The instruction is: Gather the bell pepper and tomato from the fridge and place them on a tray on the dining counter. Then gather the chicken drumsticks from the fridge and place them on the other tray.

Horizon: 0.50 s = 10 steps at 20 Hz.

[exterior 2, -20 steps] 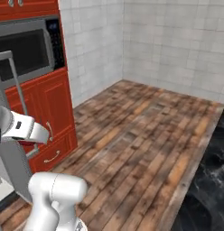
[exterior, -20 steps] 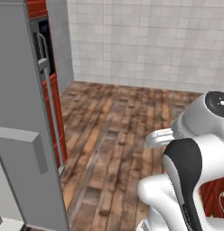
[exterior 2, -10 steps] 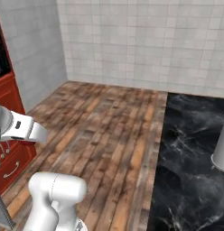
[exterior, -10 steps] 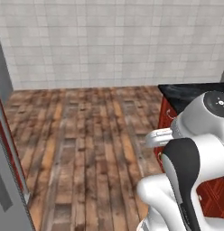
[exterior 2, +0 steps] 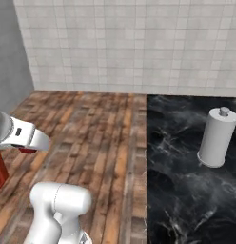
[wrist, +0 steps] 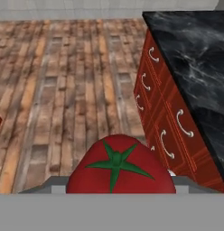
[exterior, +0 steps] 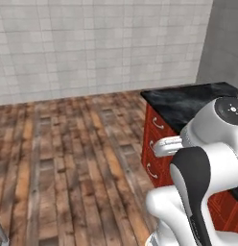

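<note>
A black marble counter top with white veins sits over red drawer fronts. A white cylindrical canister stands upright on it, at three o'clock in the right base view.

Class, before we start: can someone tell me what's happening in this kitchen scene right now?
The robot is carrying a red tomato in its gripper, seen right up close in the hand view with its green stem facing the camera. Below it lie a wooden plank floor and a red drawer cabinet with a black marble top. In the right base view a white cylindrical canister stands on that black top. No tray is reached yet.
</note>
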{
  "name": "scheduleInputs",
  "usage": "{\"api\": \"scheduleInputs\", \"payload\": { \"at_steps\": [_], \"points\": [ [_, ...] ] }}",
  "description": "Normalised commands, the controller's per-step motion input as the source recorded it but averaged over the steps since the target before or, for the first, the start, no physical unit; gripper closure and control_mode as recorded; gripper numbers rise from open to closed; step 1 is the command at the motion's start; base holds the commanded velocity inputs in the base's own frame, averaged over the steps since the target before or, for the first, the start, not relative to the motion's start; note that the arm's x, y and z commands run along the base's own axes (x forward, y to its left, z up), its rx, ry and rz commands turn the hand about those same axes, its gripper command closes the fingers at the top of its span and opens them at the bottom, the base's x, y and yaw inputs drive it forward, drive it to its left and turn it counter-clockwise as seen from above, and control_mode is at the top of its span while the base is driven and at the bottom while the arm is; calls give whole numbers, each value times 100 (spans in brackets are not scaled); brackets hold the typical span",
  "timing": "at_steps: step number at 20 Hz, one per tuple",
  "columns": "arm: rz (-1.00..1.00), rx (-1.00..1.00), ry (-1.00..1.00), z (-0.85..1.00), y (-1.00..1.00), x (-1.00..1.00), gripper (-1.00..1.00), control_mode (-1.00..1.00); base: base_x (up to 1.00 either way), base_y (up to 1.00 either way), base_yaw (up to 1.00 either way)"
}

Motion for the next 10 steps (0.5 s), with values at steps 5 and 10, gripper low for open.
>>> {"api": "scheduleInputs", "payload": {
  "at_steps": [5, 10],
  "points": [
    [0, 0, 0, 0, 0, 0, 100, 100, 33, 25, -34],
    [0, 0, 0, 0, 0, 0, 100, 100, -24, 30, -38]
  ]
}}
